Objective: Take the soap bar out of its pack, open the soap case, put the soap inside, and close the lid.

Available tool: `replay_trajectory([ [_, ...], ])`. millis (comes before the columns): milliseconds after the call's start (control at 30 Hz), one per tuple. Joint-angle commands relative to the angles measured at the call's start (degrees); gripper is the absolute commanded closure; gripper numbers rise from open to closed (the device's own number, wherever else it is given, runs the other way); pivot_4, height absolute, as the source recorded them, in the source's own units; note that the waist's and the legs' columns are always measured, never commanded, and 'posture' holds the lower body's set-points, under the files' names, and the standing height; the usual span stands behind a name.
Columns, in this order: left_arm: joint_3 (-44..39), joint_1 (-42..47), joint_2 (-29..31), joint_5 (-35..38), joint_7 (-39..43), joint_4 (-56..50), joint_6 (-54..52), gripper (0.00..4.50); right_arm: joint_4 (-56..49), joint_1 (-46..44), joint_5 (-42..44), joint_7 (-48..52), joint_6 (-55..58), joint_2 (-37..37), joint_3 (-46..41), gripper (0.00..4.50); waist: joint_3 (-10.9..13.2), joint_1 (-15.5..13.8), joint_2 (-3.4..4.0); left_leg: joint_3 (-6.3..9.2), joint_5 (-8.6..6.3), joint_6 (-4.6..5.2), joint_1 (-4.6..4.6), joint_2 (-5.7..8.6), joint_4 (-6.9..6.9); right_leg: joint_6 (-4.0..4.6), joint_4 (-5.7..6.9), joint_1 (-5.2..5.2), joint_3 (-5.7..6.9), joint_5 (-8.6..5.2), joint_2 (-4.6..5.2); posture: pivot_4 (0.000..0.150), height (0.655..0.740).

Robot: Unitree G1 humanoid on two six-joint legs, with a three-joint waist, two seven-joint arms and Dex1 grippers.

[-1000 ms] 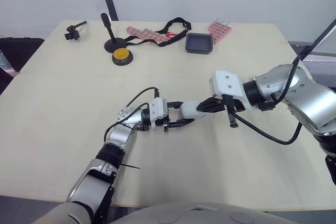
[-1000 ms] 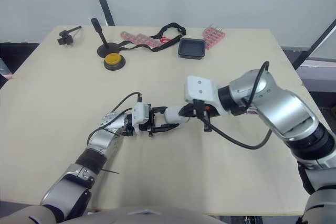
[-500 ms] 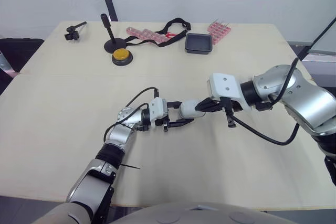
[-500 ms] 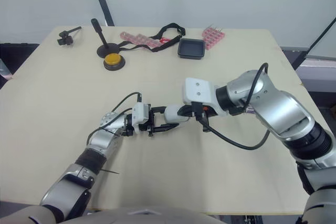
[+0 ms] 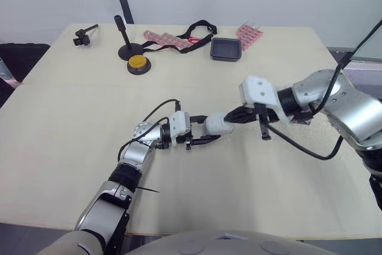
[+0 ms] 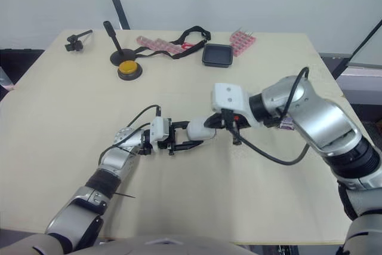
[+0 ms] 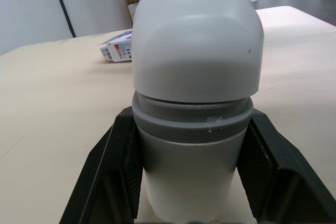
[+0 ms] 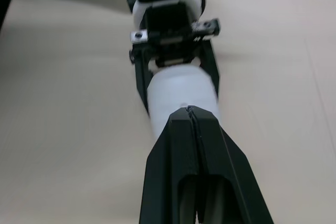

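The left hand [image 5: 204,129] is clamped around the white soap case [image 5: 218,125] mid-table. The right hand [image 8: 192,116], fingers pressed together, touches its lid end. To open it, hold the base firmly and draw the lid straight off along the case's length.

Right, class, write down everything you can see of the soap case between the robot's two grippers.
The soap case is a smooth, rounded capsule, plastic by its look: a white domed lid over a grey band and a paler body. The lid is on. The case is upright over the middle of the table. The left gripper clamps its body from both sides, and the right gripper, fingers together, touches its lid end.
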State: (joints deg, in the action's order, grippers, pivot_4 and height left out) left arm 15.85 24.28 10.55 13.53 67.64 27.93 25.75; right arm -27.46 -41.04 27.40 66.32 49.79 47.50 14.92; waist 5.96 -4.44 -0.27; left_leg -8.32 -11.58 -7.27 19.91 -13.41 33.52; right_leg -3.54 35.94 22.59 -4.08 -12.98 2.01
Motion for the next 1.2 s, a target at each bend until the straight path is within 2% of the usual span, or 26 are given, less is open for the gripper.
replay_trajectory([
  [33, 0.3, -1.27, 2.0, -2.24, 0.07, 1.36, -0.99, 2.58, -0.9, -0.67, 1.67, -0.07, -0.03, 0.59, -2.45, 4.49, 0.0, -0.05, 0.0, 0.0, 0.0, 0.0, 0.01, 0.0, 0.0, 0.0, 0.0, 0.0, 0.0, 0.0, -0.02, 0.15, 0.7395],
  [300, 0.32, -1.25, 2.18, -2.31, -0.13, 1.25, -1.08, 2.58, -0.69, 1.69, -2.82, -0.02, -3.29, 2.38, 1.9, 4.49, 0.0, -0.02, 0.0, 0.0, 0.0, 0.0, 0.02, 0.0, 0.0, 0.0, -0.02, 0.01, 0.01, 0.0, -0.05, 0.15, 0.7395],
  [1200, 0.8, -1.26, 2.63, -2.22, -1.04, 0.86, -1.07, 2.58, 1.01, 3.53, -10.78, 0.01, -7.68, 0.43, 9.05, 4.49, -0.06, 0.45, -0.03, -0.05, -0.14, -0.23, -0.38, -0.02, -0.07, 0.01, 0.01, -0.22, -0.06, 0.0, 0.03, 0.15, 0.7395],
])
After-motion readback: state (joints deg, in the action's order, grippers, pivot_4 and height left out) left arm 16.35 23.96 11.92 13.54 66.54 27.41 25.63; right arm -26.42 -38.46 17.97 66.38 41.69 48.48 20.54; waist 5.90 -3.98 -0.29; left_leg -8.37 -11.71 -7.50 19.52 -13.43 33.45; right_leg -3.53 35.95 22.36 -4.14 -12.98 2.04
